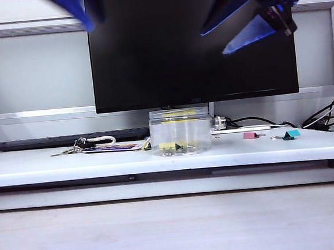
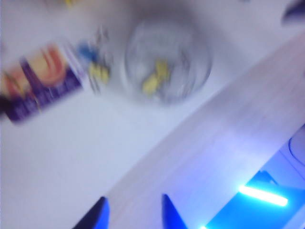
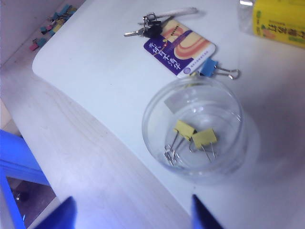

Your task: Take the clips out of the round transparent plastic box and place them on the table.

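Inside the round transparent plastic box (image 3: 195, 131), which stands on the table (image 1: 43, 164) before the monitor (image 1: 189, 42), lie two yellow clips (image 3: 195, 136). Both grippers hover above the box, right gripper (image 3: 131, 212) fingers wide apart, left gripper (image 2: 133, 212) fingers apart. Each clip looks light, stiff and slippery; I'd pinch the wire handles

1. The card (image 3: 180, 48) by the keys (image 3: 145, 26) carries white Chinese characters on a purple band, too small to read.
2. The yellow label (image 3: 279, 20) on the bottle shows dark print, illegible.
3. The monitor (image 1: 191, 48) has a faint logo on its lower bezel, unreadable.
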### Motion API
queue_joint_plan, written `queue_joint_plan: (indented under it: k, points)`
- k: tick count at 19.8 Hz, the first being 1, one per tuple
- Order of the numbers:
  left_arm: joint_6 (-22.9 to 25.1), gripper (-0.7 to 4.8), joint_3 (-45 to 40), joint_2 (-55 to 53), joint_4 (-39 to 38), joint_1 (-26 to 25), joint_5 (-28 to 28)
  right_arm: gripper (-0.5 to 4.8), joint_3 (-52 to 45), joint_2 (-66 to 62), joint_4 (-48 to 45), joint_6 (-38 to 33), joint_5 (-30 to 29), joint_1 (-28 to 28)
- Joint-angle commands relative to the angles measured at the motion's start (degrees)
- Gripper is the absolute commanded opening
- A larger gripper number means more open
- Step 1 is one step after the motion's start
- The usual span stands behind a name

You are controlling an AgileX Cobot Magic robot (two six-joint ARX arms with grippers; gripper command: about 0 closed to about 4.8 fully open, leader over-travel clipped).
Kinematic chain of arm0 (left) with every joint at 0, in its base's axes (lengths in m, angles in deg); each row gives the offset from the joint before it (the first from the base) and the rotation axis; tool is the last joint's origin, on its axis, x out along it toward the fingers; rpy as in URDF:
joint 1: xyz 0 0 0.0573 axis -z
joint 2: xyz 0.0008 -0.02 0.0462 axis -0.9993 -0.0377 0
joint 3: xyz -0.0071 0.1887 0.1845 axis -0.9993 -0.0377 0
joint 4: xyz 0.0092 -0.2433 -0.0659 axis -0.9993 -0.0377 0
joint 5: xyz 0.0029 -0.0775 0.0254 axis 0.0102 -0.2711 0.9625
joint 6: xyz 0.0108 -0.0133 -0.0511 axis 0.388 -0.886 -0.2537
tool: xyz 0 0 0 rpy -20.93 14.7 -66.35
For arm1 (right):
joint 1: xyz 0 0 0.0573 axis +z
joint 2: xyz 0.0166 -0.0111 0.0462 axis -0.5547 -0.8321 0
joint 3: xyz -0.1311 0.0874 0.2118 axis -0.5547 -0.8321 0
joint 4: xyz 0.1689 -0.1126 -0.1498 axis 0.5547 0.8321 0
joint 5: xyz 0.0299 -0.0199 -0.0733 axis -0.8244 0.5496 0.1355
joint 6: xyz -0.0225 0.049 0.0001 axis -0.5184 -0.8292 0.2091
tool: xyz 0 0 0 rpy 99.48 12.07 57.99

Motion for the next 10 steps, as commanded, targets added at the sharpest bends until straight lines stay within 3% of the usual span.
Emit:
queue_joint_plan:
  k: [1, 2, 3, 4, 6, 10]
  points:
    - [0.02, 1.54, -10.40, 4.74, 7.17, -1.57, -0.90, 4.74, 1.62, -2.69, 0.59, -0.02, 0.00, 0.17]
    - [-0.37, 1.54, -14.38, 6.64, 9.46, -1.95, -1.25, 4.70, 1.84, -3.98, 0.63, -0.07, -0.02, 0.50]
    - [-0.68, 1.54, -16.41, 7.69, 10.75, -2.01, -1.70, 4.31, 1.84, -4.83, 0.57, -0.04, 0.00, 0.72]
    - [-0.72, 1.54, -18.95, 9.16, 12.31, -2.40, -2.10, 2.86, 1.84, -5.84, 0.44, -0.02, -0.11, 1.22]
    - [-0.68, 1.54, -21.55, 10.93, 13.33, -2.95, -2.12, 1.07, 1.84, -7.10, -1.01, 0.24, -0.20, 2.84]
    - [-0.39, 1.54, -23.41, 12.57, 13.11, -5.03, -2.05, 0.40, 2.47, -7.32, -4.48, 0.17, 0.04, 6.05]
